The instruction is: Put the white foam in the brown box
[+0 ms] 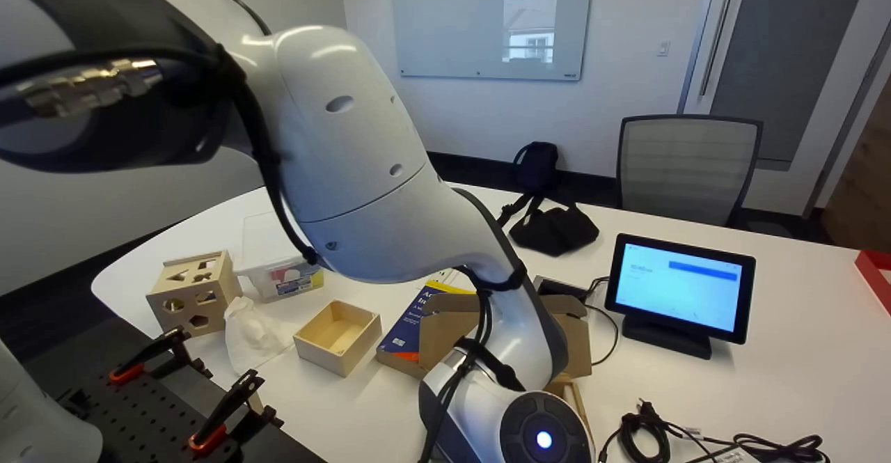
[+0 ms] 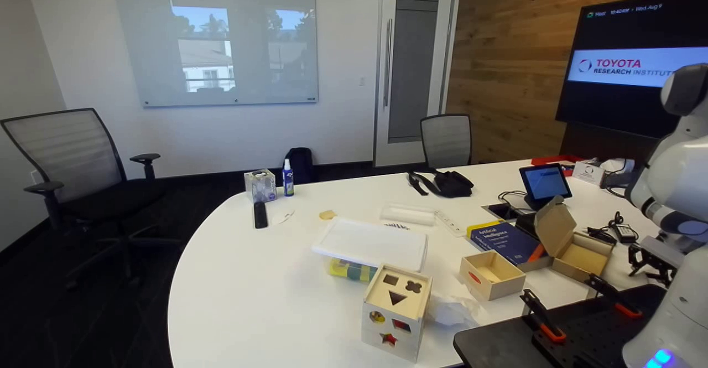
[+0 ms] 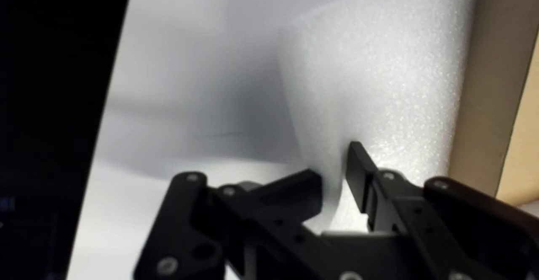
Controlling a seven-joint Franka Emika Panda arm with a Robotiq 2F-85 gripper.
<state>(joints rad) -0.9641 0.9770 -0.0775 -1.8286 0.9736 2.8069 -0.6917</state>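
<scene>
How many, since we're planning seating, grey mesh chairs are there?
2: one grey mesh chair at left in an exterior view, another near the grey door. More may be hidden.

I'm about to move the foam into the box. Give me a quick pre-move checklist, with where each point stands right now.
1. White foam in the gripper: ok; in the wrist view the gripper looks closed on part of it.
2. Grip firm enough to carry it: cannot tell; the pictures do not show how tightly it is pinched.
3. Brown box open: ok; in an exterior view its lid stands up.
4. Foam over the opening: not ok; in the wrist view it is outside, beside the box wall.
5. Foam free of that wall: cannot tell; they adjoin in the wrist view, but contact is unclear.
</scene>
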